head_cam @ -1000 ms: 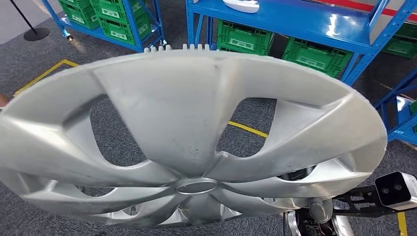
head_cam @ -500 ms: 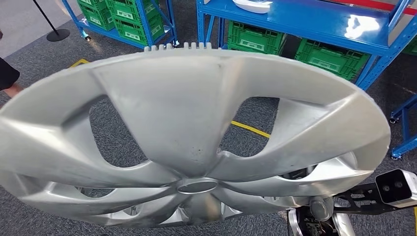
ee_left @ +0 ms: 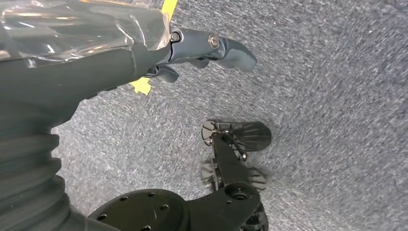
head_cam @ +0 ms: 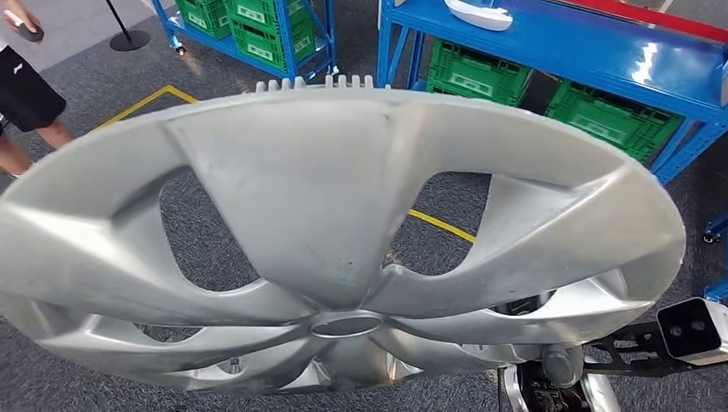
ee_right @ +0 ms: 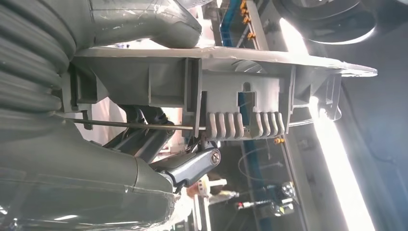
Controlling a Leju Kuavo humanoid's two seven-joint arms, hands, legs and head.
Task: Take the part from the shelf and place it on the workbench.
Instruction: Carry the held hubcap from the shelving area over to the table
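Observation:
A large silver hubcap (head_cam: 300, 223) is held up close in front of me in the head view, tilted, with its clipped rim at the top. In the right wrist view my right hand (ee_right: 120, 173) grips the hubcap's rim (ee_right: 231, 77), the thick thumb (ee_right: 154, 24) on one face and the darker fingers (ee_right: 190, 166) under the other. In the head view the hubcap hides most of that hand. My left hand (ee_left: 96, 67) hangs over grey carpet, its fingers (ee_left: 211, 45) stretched out and holding nothing.
A blue shelf (head_cam: 558, 43) stands ahead on the right with a white part (head_cam: 479, 13) on top and green crates (head_cam: 472, 73) beneath. Another blue rack (head_cam: 249, 30) holds more crates. A person (head_cam: 26, 86) stands at far left. Yellow tape (head_cam: 438, 225) crosses the carpet.
The whole view has swung: shelves and racks have slid to the right and a person has come into view at the left. The hubcap stays in the same place in front of me.

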